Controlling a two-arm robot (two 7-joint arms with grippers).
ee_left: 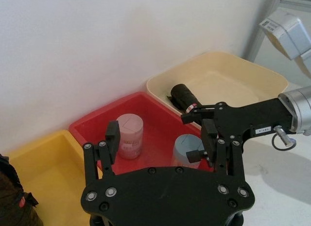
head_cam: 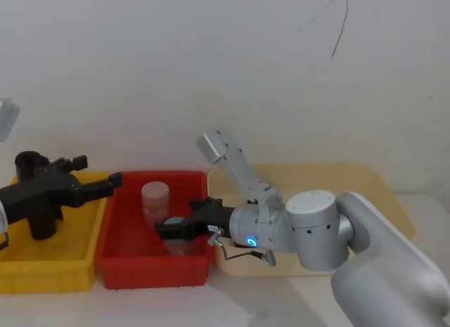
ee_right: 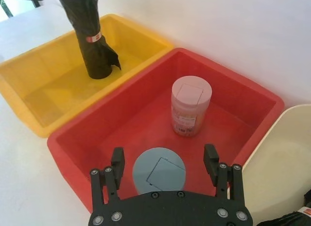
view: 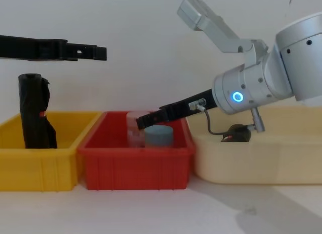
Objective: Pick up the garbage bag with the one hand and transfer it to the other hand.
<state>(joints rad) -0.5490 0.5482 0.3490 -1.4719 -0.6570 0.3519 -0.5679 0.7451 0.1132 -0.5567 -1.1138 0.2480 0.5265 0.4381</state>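
The garbage bag [ee_left: 183, 96], a thick black roll with a small red-and-white label near one end, lies on its side in the cream tub [ee_left: 252, 65]; the chest view shows the bag [view: 237, 133] just above the tub's rim. My left gripper [head_cam: 112, 179] hovers open and empty, high over the seam between the yellow and red bins. My right gripper [ee_right: 164, 160], on the blue-ringed arm, is open just over the red bin, with its fingers above a blue-lidded jar [ee_right: 159, 171]. Neither gripper touches the bag.
A looser black roll [ee_right: 92, 41] with a bulging flap stands upright in the yellow bin [head_cam: 63, 260]. The red bin [head_cam: 151, 271] also holds a pink jar [ee_right: 190, 107]. The three bins sit side by side against a white wall.
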